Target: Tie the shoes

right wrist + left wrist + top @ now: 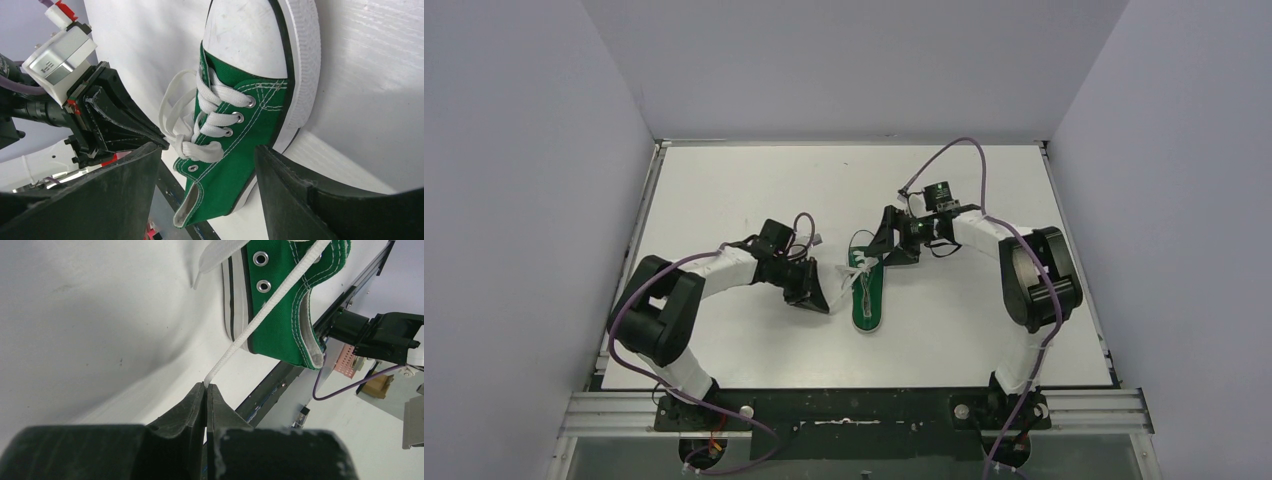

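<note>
While the left tool (206, 386) clamped the lace (272, 302), the right tool (207, 155) stood wide open, empty, astride the shoe (250, 125); steady pulling was advisable.

From my L wrist cam: left gripper (206, 387) jaws pinched tight on the lace (260, 315), which runs taut up-right across the side of the green sneaker (285, 335). Sneaker's sole is vs the white table (100, 330)

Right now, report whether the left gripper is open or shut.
Shut: the left gripper pinches the white lace, with no gap showing at its tips.
</note>
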Available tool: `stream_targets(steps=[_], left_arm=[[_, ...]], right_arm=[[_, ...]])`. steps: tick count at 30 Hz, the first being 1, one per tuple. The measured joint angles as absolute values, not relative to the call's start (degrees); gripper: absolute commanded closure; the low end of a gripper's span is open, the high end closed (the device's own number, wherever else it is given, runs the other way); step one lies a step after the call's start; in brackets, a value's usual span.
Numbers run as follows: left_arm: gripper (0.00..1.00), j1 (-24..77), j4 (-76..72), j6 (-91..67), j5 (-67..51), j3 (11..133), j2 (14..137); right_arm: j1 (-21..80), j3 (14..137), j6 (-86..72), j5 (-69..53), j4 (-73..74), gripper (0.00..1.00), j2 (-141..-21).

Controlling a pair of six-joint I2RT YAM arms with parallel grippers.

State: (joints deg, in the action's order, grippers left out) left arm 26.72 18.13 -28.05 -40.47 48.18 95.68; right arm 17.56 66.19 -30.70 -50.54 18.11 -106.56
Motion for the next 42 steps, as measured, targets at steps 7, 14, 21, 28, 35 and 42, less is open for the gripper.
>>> stream_targets(steps=[7, 14, 21, 28, 35, 42], left_arm=[[0.51, 25.98, 15.90, -29.39, -42.44, 48.12, 95.68], [0.29, 21.45, 1.96, -38.85, -44.71, 47.29, 96.97], [0.29, 20.40, -17.69, -53.76, -46.59, 50.41, 111.00], [0.32, 20.45, -34.44, -65.69, -48.18, 50.68, 117.12], [0.56, 20.58, -42.96, -71.11, -48.21, 48.77, 118.96], [0.85, 20.67, -45.10, -72.95, -48.23, 48.45, 118.96]], right_arm=[[17.63, 66.08, -33.80, -51.94, 14.90, 0.41, -108.42], [18.09, 64.23, -35.75, -52.23, 12.25, 0.49, -108.68], [18.09, 63.33, -36.93, -52.38, 11.25, 0.53, -108.68], [18.09, 63.13, -37.32, -52.36, 10.72, 0.56, -108.68], [18.09, 62.72, -38.63, -52.38, 9.47, 0.60, -108.66], [18.04, 60.99, -39.94, -52.38, 8.75, 0.83, -108.14]])
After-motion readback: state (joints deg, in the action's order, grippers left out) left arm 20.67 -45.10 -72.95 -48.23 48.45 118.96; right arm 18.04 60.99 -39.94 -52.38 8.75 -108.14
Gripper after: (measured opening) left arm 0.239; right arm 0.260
